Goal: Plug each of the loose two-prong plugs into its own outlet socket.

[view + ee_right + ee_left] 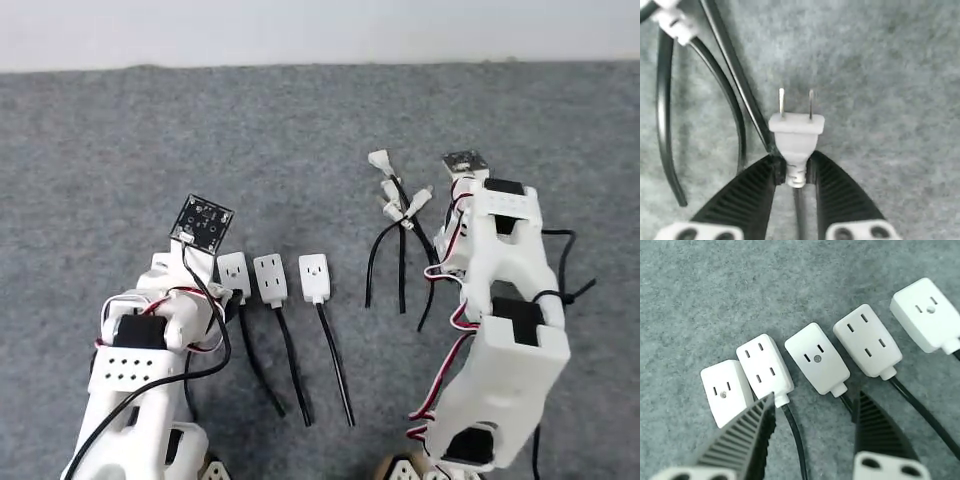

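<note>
Several white outlet sockets [817,357] on black cords lie in a row on the grey carpet; three of them [270,278] show beside the left arm. My left gripper [815,407] hovers open just above the row, near the cord end of the middle socket. Its black fingers [757,427] hold nothing. Loose white two-prong plugs [390,188] lie in a cluster beside the right arm [500,250]. My right gripper [795,167] is shut on the neck of one white plug [796,131], prongs pointing away from the wrist over bare carpet.
Black cords [400,260] trail from the plug cluster toward the table's near side, and socket cords [330,360] run between the two arms. Another plug and its cords [672,22] lie close beside the held plug. The far carpet is open.
</note>
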`<state>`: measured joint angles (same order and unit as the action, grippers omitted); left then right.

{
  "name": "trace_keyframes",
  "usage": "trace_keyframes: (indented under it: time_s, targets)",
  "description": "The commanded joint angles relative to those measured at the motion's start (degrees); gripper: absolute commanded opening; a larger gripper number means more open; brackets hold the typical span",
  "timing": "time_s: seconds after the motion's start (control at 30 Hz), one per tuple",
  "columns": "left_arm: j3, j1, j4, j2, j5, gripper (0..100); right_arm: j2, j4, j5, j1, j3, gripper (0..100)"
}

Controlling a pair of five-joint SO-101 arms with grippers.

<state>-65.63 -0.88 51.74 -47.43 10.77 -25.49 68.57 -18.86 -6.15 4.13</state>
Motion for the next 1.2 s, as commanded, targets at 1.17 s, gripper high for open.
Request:
trace_keyframes:
  time_s: [1.17]
  targets:
    - [7.1,10.5,1.8,-0.9,-2.1,25,41.3,27.4,-2.6,34.8,-4.9,0.9]
